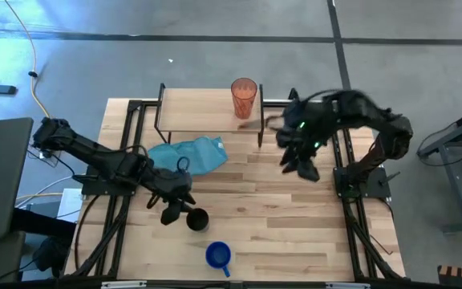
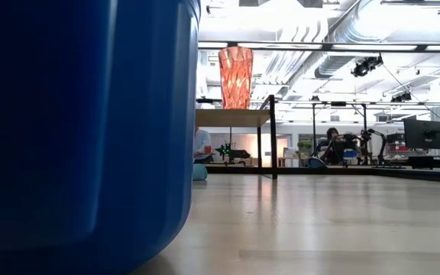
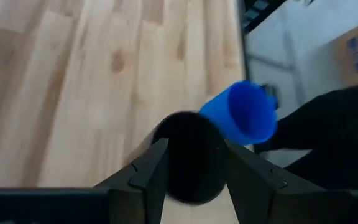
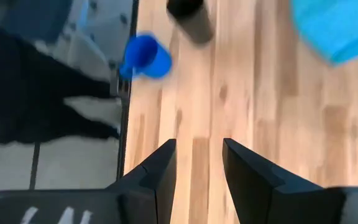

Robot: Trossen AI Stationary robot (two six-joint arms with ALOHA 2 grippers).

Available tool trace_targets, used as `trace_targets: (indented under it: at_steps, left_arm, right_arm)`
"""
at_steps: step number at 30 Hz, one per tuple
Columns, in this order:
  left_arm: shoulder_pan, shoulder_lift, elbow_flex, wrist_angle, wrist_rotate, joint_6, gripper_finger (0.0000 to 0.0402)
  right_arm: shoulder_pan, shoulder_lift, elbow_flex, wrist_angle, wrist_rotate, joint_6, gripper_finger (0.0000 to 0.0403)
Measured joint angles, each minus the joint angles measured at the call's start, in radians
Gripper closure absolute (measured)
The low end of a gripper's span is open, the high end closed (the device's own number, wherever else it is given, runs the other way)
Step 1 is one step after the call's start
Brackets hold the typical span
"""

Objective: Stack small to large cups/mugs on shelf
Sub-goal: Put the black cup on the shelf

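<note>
The overhead camera is looking straight down. The table-level camera is sitting against the blue mug (image 2: 82, 130), facing twelve o'clock. Both wrist cameras are sharing that mug and the black cup (image 3: 191, 158).

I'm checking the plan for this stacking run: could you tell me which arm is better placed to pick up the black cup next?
The left. The left gripper already has its fingers just above the black cup, part open and aimed at it. The right gripper hangs open over bare table near the shelf, well away from the cup.
</note>
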Motion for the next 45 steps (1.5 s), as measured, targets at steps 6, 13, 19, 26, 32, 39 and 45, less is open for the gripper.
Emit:
trace_targets:
  at_steps: [6, 13, 19, 26, 32, 39, 45]
  left_arm:
    - [-0.067, 0.072, 0.062, -0.102, -0.126, 0.007, 0.0263]
    - [-0.076, 0.145, 0.094, -0.194, -0.170, -0.024, 0.0263]
    - [-0.076, 0.178, 0.098, -0.177, -0.176, -0.035, 0.0263]
    - [-0.076, 0.192, 0.097, -0.174, -0.173, -0.055, 0.0263]
    - [-0.076, 0.222, 0.097, -0.148, -0.161, -0.060, 0.0263]
    - [-0.076, 0.237, 0.097, -0.145, -0.173, -0.077, 0.0266]
    - [-0.075, 0.237, 0.097, -0.168, -0.183, -0.086, 0.0318]
  right_arm:
    - [0.047, 0.000, -0.220, 0.046, 0.109, 0.033, 0.0281]
    - [0.071, 0.000, -0.406, 0.196, 0.123, 0.084, 0.0281]
    - [0.083, 0.000, -0.484, 0.302, 0.122, 0.106, 0.0281]
    - [0.082, 0.000, -0.500, 0.347, 0.134, 0.116, 0.0281]
    - [0.081, 0.000, -0.500, 0.392, 0.149, 0.105, 0.0281]
    - [0.080, 0.000, -0.500, 0.399, 0.157, 0.108, 0.0281]
    - [0.081, 0.000, -0.500, 0.411, 0.162, 0.110, 0.0281]
